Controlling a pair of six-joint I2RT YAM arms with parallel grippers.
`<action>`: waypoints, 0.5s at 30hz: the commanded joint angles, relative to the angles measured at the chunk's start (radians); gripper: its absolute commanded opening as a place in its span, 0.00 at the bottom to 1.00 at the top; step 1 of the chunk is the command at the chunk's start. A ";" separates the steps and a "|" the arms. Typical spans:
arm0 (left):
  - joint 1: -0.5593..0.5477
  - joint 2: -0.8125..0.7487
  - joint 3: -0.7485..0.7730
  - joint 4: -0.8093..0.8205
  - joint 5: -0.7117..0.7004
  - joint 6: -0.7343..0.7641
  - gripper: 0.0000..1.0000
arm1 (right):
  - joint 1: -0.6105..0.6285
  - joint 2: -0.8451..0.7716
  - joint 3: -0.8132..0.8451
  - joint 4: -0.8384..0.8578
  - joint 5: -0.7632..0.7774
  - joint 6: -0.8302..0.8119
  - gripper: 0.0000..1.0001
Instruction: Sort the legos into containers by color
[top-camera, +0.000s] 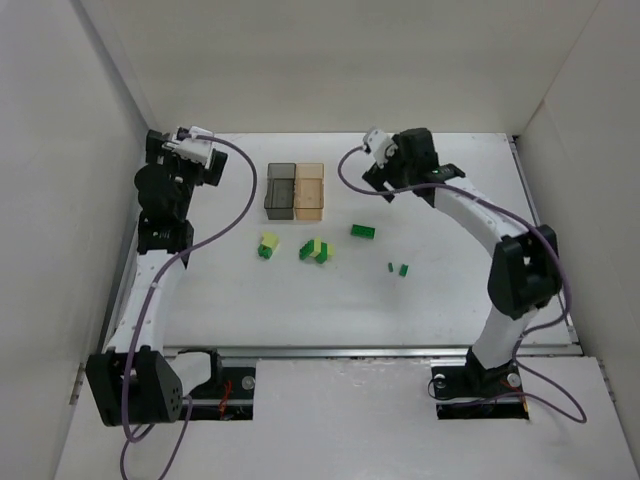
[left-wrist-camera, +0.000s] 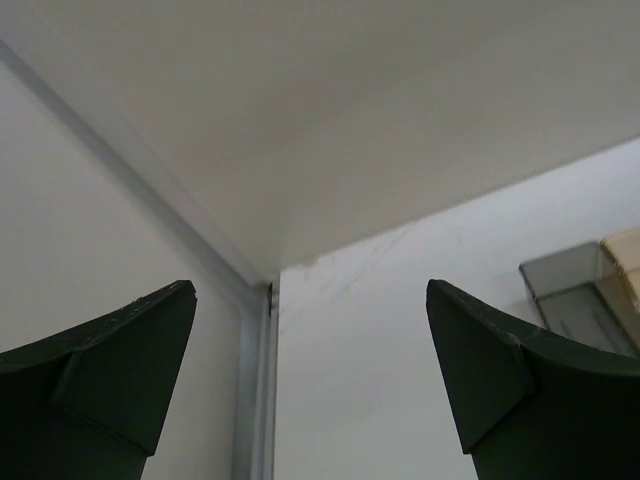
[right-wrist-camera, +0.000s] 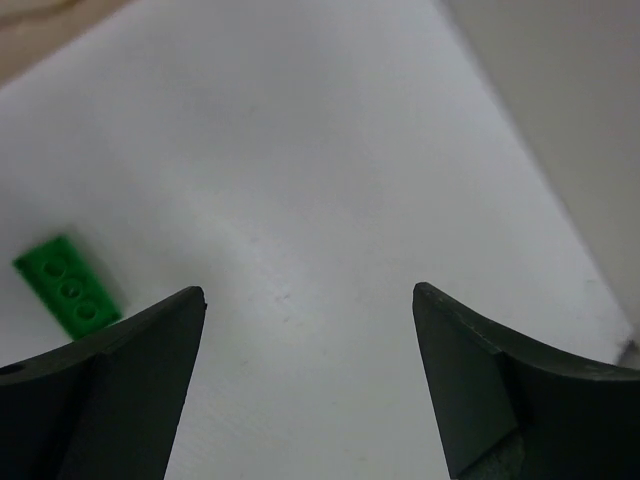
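The legos (top-camera: 316, 250) all lie loose on the table (top-camera: 450, 300), in front of the containers (top-camera: 296, 192), and I see none inside either box from above. There is a clump of pale yellow-green and dark green pieces just in front of the amber box (top-camera: 311, 192). A second mixed clump (top-camera: 268, 245) sits in front of the grey box (top-camera: 281, 192). A single dark green brick (top-camera: 363, 231) lies to the right of these. Two tiny dark green bits (top-camera: 404, 270) lie nearer to me, well apart from the boxes.

So, by my reading, the sorting has not begun: nothing is dropped in, and the clumps may need pulling apart by colour first.

My right gripper (right-wrist-camera: 310, 295) is spread wide and holds nothing. It hangs above bare table with the single green brick off to its left in the wrist view. I judge that brick the likeliest first pick. My left gripper (left-wrist-camera: 310, 300) is likewise wide apart and empty, raised near the far left corner, with the boxes at the right edge of its view.
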 joint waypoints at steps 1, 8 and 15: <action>-0.013 0.041 0.044 -0.273 -0.167 0.040 0.99 | 0.024 0.117 0.016 -0.242 -0.198 -0.071 0.89; -0.022 0.032 -0.020 -0.374 -0.083 0.052 0.99 | 0.054 0.275 0.124 -0.401 -0.298 -0.103 0.88; -0.022 0.023 -0.054 -0.351 -0.092 0.015 0.99 | 0.106 0.367 0.148 -0.369 -0.252 -0.091 0.82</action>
